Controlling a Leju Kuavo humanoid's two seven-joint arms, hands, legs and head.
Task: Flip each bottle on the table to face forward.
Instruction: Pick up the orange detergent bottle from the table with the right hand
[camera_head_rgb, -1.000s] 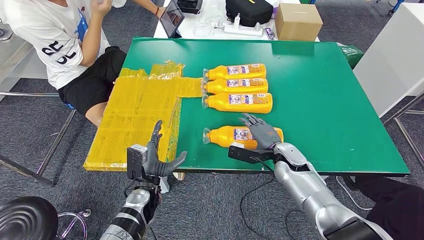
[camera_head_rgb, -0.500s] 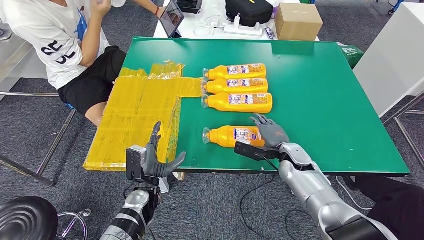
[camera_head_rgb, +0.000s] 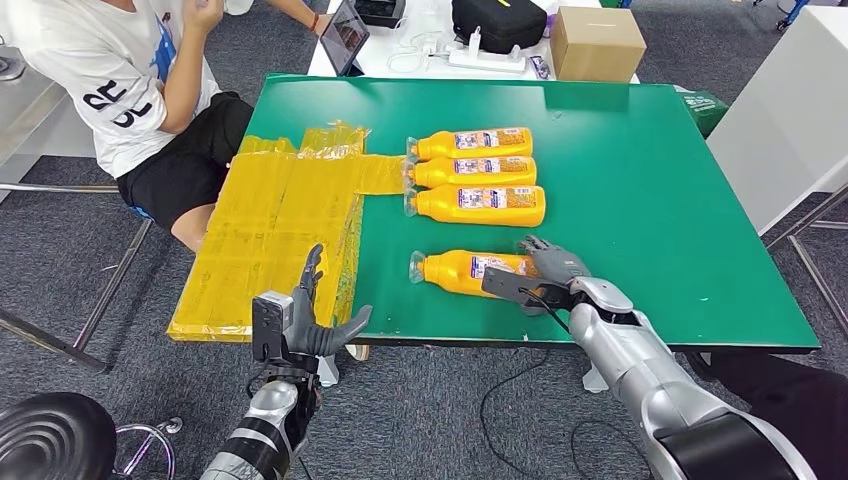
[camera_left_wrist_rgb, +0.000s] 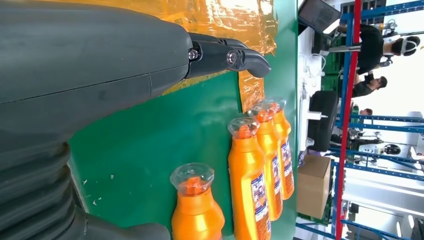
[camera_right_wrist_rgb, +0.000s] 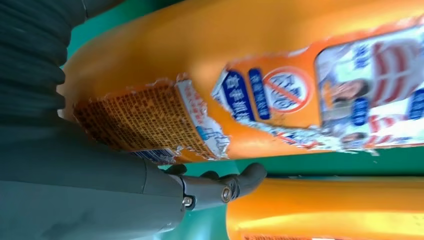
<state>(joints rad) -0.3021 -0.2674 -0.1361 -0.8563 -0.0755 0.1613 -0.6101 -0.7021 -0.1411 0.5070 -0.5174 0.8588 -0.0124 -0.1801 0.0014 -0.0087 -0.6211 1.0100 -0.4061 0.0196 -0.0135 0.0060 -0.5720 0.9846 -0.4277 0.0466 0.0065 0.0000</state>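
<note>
Four orange bottles lie on their sides on the green table (camera_head_rgb: 650, 200), caps to the left. Three form a tight row: the far bottle (camera_head_rgb: 470, 143), the middle bottle (camera_head_rgb: 472, 171) and the third bottle (camera_head_rgb: 480, 204). The near bottle (camera_head_rgb: 462, 271) lies alone by the front edge, label up. My right hand (camera_head_rgb: 550, 268) rests over its base end, fingers loosely spread, and hides the base. The right wrist view shows that bottle's torn label (camera_right_wrist_rgb: 225, 100) close against the hand (camera_right_wrist_rgb: 75, 190). My left hand (camera_head_rgb: 305, 320) hovers open before the table's front edge, holding nothing.
A crinkled yellow plastic sheet (camera_head_rgb: 270, 230) covers the table's left part and overhangs the edge. A person (camera_head_rgb: 110, 80) sits at the far left corner. Behind the table lie a cardboard box (camera_head_rgb: 597, 42), a black bag (camera_head_rgb: 497, 22) and a tablet (camera_head_rgb: 343, 35).
My right hand has slid to the right along the near bottle, from its middle to its base end. The bottle shifted slightly right. The left hand stayed still.
</note>
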